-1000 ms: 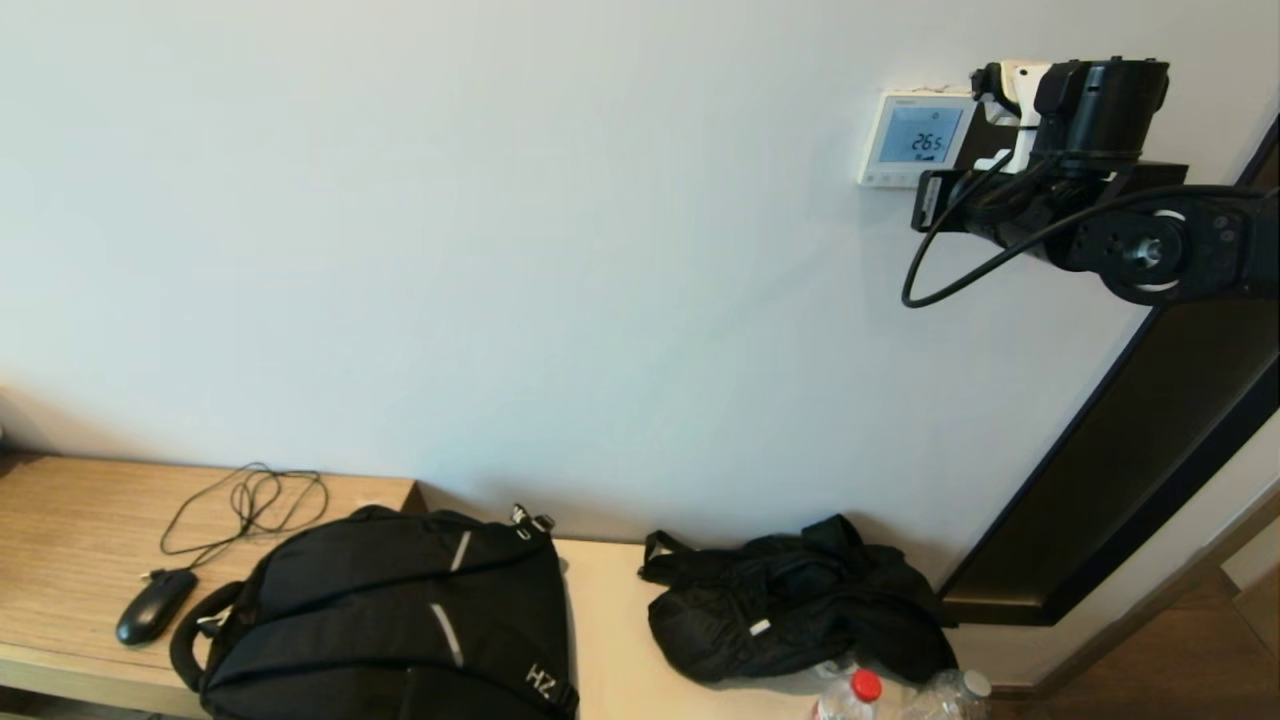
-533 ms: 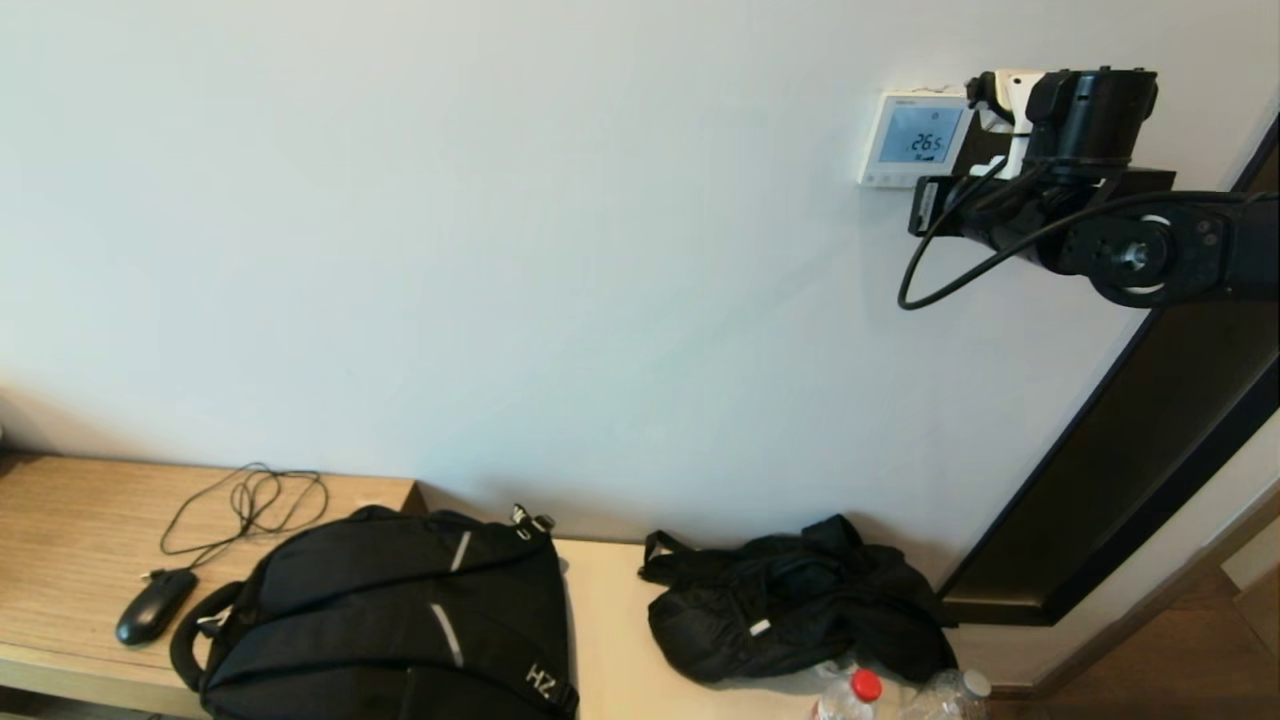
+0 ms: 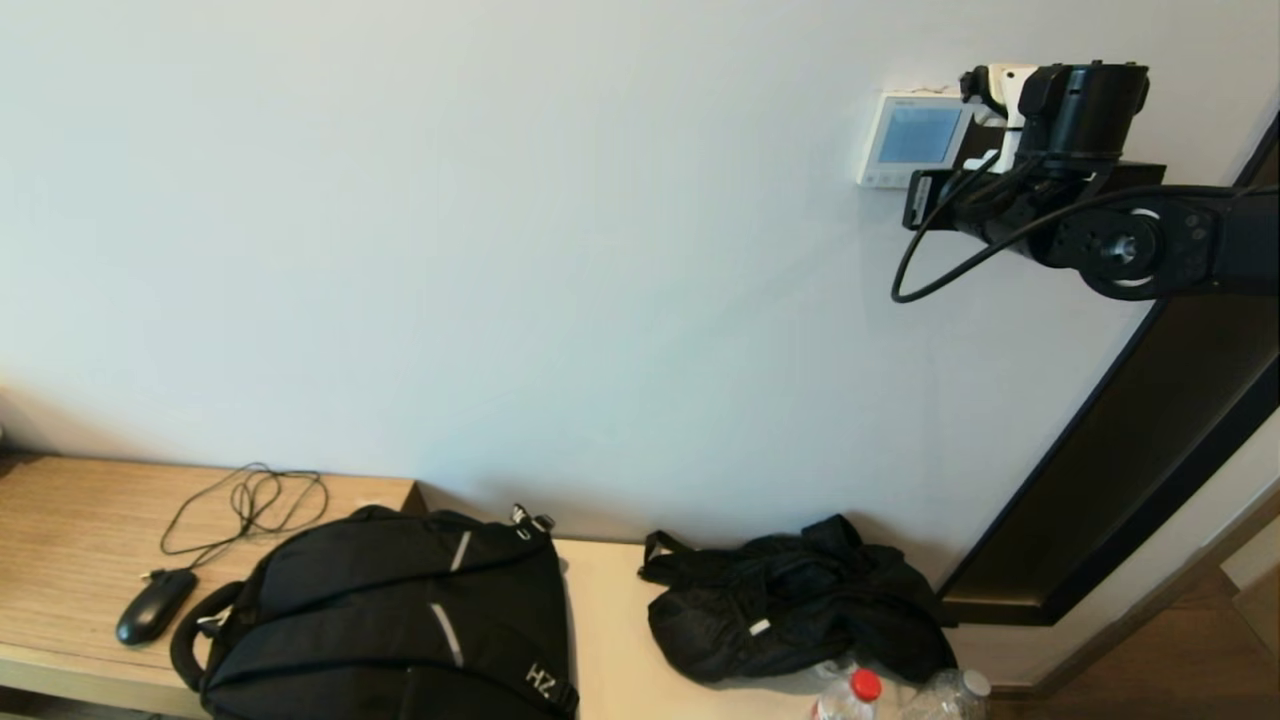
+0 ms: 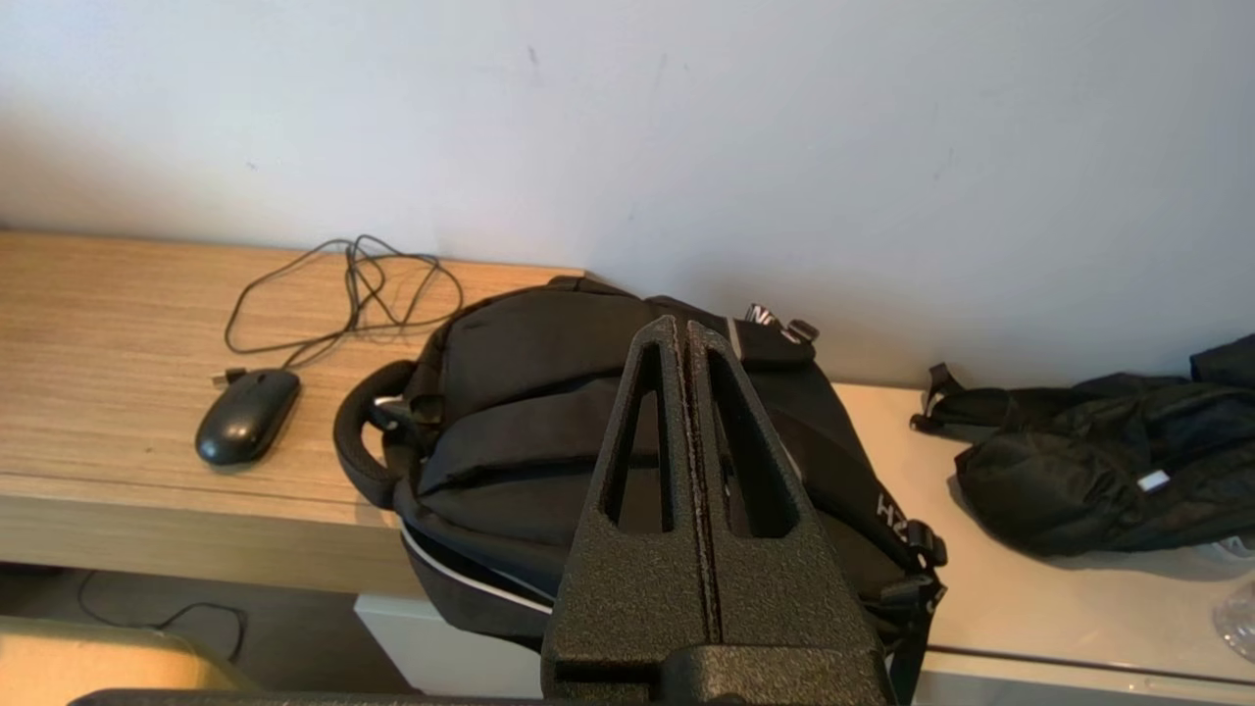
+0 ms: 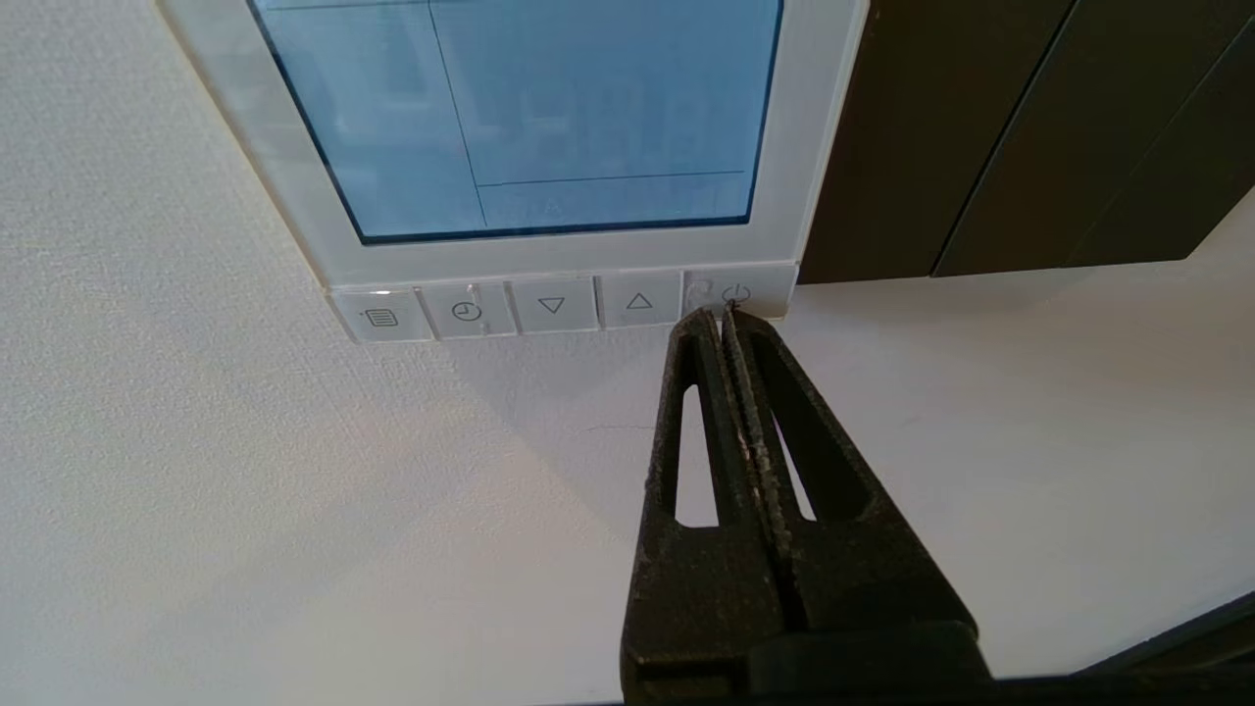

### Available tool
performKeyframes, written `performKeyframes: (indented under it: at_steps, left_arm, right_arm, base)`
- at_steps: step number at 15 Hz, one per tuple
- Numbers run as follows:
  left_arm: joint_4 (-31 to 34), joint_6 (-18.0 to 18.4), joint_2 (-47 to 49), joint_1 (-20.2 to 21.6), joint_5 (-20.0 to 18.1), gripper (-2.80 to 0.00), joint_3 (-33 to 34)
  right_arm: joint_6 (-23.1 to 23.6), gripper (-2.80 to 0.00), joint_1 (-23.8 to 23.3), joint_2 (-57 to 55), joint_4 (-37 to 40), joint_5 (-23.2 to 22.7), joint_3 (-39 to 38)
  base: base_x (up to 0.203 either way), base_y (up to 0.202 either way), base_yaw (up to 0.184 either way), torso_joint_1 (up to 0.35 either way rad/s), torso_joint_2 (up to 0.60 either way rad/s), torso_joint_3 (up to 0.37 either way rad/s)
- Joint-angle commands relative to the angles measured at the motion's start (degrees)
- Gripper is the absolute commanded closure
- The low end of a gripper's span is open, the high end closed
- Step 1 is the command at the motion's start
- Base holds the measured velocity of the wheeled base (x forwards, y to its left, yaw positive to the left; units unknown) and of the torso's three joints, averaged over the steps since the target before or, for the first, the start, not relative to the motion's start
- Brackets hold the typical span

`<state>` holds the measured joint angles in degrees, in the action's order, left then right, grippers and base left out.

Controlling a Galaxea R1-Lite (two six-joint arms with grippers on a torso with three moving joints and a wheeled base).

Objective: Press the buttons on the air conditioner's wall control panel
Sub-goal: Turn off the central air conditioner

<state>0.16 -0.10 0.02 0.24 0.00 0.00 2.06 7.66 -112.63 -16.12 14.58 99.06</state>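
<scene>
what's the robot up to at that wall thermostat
The right gripper, fingers shut, has its tip at the power button, the end one in the row along the lower edge of the air conditioner's wall control panel. The panel's screen is plain blue with no digits. The left gripper, also shut, hangs idle above the black backpack.

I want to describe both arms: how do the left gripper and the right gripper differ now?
The right gripper is raised to the wall control panel, tips at the power button; the left gripper hangs above the black backpack, touching nothing. Both are shut and empty.
</scene>
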Motion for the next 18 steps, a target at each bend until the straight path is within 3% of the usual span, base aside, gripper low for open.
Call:
performKeyframes:
  at_steps: [1, 8, 15, 18]
  left_arm:
    - [0.01, 0.01, -0.02, 0.02, 0.0, 0.0, 0.0]
    - [0.01, 0.01, -0.02, 0.02, 0.0, 0.0, 0.0]
    - [0.01, 0.01, -0.02, 0.02, 0.0, 0.0, 0.0]
    - [0.01, 0.01, -0.02, 0.02, 0.0, 0.0, 0.0]
  right_arm:
    - [0.05, 0.0, -0.1, -0.93, -0.23, 0.1, 0.87]
    - [0.02, 0.0, 0.25, 1.14, -0.76, 0.19, -1.58]
    - [0.07, 0.0, -0.01, 10.53, -0.85, 0.06, -9.97]
    - [0.19, 0.0, 0.13, 19.94, -0.82, -0.1, -17.88]
  base:
    - [0.0, 0.0, 0.0, 0.0, 0.0, 0.0]
    - [0.0, 0.0, 0.0, 0.0, 0.0, 0.0]
    - [0.0, 0.0, 0.0, 0.0, 0.0, 0.0]
    - [0.0, 0.0, 0.0, 0.0, 0.0, 0.0]
